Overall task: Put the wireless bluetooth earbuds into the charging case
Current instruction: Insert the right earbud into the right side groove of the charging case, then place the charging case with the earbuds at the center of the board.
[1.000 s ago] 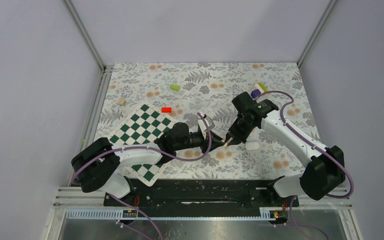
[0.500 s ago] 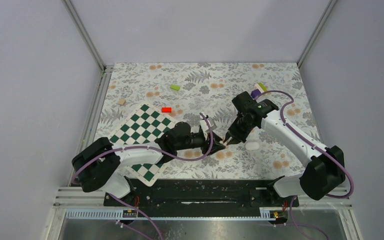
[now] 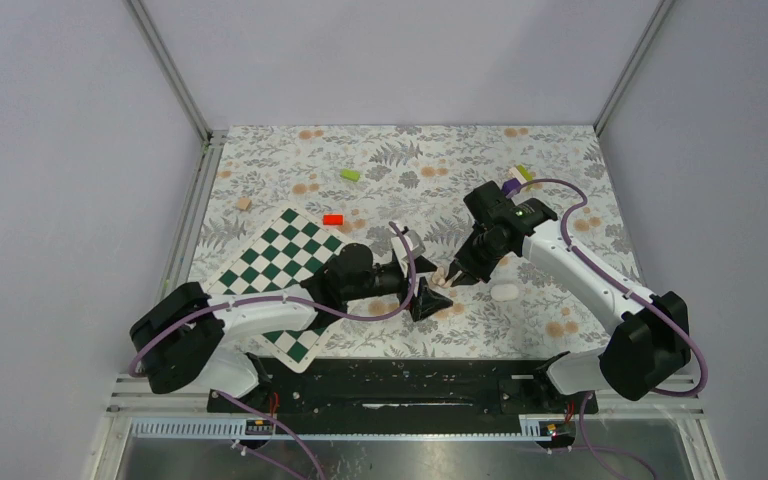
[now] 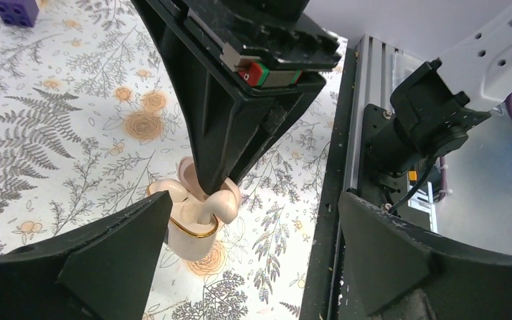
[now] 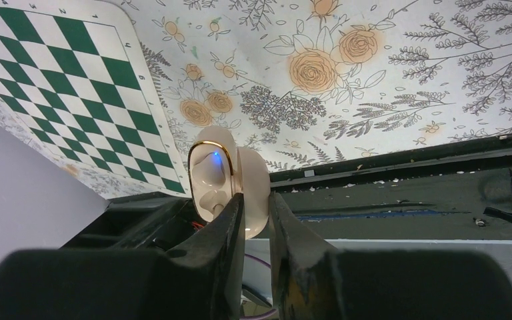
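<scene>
Two grippers and one case make up the working group, listed from the arm bases outward. Item, left gripper [image 4: 255, 212]: jaws spread wide and holding nothing, set just to the left of the case with a finger to either side of it but not touching. Item, charging case [image 4: 190, 241]: cream-white with a gold rim, lid open, carried a little above the flowered table cloth [image 3: 410, 160] near the middle of the table. Item, one earbud [image 5: 211, 177]: seated in the open case with a small blue light showing on it. A second earbud shows beside it in both wrist views. Item, right gripper [image 5: 255, 199]: jaws pinched together on the case at its lid side, coming down on it from above. Item, small white rounded object [image 3: 505, 291]: lying on the cloth just beside the right gripper, too small to identify. Item, green-and-white chessboard [image 3: 285, 255]: flat on the left half, apart from the work. Farther back are a red block [image 3: 333, 219], a tan cube [image 3: 244, 203], a green block [image 3: 350, 174] and a purple block [image 3: 512, 186], all loose and well apart from the case. Judgement on progress: at least one earbud is in, the lid is not yet shut, and the second earbud shows beside the first, so the task looks well advanced but not closed out.
</scene>
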Robot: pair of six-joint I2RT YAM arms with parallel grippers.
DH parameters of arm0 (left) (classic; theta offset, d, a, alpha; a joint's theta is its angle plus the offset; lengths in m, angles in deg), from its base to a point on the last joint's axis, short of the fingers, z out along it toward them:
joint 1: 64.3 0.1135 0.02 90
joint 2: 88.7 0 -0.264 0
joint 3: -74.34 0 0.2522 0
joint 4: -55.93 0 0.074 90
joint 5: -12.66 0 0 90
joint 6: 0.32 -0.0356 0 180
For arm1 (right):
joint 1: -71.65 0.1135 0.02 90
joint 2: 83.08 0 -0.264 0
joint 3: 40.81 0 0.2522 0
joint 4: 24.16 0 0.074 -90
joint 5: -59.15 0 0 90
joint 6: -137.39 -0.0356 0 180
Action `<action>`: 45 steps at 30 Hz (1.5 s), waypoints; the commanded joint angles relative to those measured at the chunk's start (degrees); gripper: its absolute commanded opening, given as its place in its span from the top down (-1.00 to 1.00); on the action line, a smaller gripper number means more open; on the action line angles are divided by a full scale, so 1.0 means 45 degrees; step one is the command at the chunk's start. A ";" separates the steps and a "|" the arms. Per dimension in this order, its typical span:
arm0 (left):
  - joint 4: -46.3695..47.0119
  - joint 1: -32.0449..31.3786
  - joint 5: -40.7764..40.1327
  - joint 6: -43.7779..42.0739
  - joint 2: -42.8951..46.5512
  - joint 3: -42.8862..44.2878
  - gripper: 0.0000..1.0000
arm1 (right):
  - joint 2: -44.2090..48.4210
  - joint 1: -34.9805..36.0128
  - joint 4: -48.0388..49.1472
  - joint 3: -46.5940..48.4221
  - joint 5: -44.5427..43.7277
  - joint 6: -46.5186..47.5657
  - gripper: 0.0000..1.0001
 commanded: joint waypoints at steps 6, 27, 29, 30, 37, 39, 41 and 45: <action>0.0531 0.0605 -0.0274 0.0954 0.1579 -0.0197 -0.98 | 0.0217 -0.0084 0.0095 0.0217 -0.0071 -0.0018 1.00; -0.4926 0.1816 0.1515 0.2685 0.1398 0.1552 0.13 | 0.0514 -0.0093 0.0250 -0.0143 -0.0001 -0.0054 1.00; -0.5329 0.1717 0.1309 0.2317 0.1771 0.1535 0.13 | 0.0534 -0.0084 0.0260 -0.0178 -0.0001 -0.0064 1.00; -0.5626 0.1640 0.1188 0.2100 0.1901 0.1596 0.13 | 0.0547 -0.0084 0.0281 -0.0193 0.0023 -0.0073 1.00; -0.7589 0.0272 -0.0961 0.0280 0.2172 0.2550 -0.97 | 0.0553 -0.0084 0.0460 -0.0222 0.0182 -0.0147 1.00; -0.7430 0.0131 -0.1662 0.0358 0.2199 0.2503 -0.98 | 0.0588 -0.0089 0.0498 -0.0221 0.0191 -0.0170 1.00; -0.6988 0.0104 -0.2251 0.0597 0.2284 0.2267 -0.98 | 0.0610 -0.0084 0.0506 -0.0217 0.0196 -0.0191 1.00; -0.6182 0.0103 -0.2740 0.0756 0.2253 0.2087 -0.98 | 0.0672 -0.0086 0.0507 -0.0219 0.0191 -0.0267 1.00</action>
